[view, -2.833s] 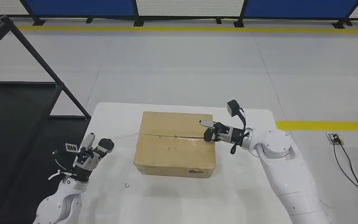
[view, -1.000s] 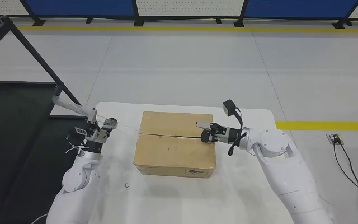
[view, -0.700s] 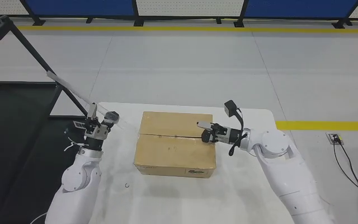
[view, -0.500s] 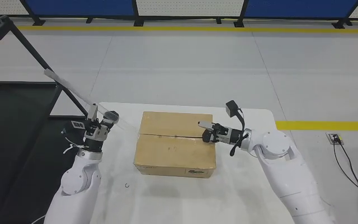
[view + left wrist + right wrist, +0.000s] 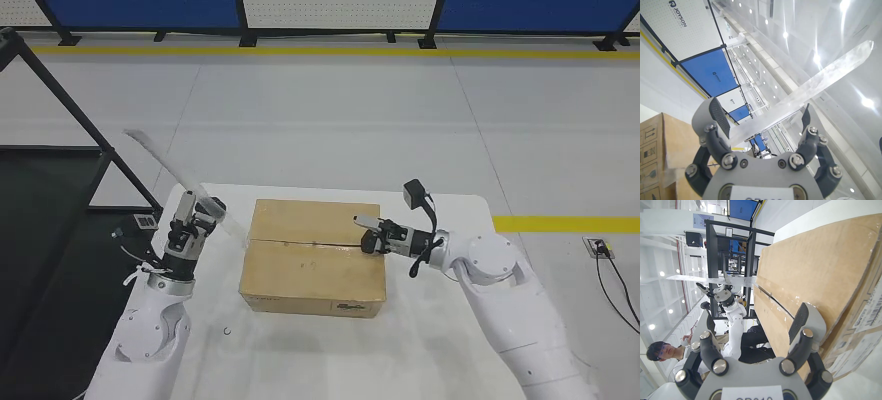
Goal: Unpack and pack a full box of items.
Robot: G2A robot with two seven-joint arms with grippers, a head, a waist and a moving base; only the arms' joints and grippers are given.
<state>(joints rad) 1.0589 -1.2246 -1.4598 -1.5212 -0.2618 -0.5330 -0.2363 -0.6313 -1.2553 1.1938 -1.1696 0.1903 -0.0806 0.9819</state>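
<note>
**Inspector:** What count is to be recorded?

**Assessor:** One closed cardboard box point(image 5: 315, 255) is noted at the middle of the white surface point(image 5: 320, 350). One clear tape strip point(image 5: 155, 155) and two grippers are also noted.

**Inspector:** Where is the strip found?

**Assessor:** One end is seen fixed at the box's left end, at the centre seam. The rest is carried up and away to the left, across the left gripper point(image 5: 195, 215), with its free end in the air.

**Inspector:** What is changed against the earlier frames?

**Assessor:** The left gripper was logged low at the surface's left edge 2.8 s ago. It is now raised and brought nearer the box. The strip's free end is swung nearer too, at a steeper angle. The right gripper point(image 5: 368, 232) is found where it was.

**Inspector:** How are the arms posed?

**Assessor:** The left forearm is held upright, with the fingers pointed toward the ceiling and spread wide. The strip is laid across them, not pinched. The right forearm is stretched level from the right, with the fingers spread wide over the right end of the seam. Contact with the lid cannot be confirmed.
</note>
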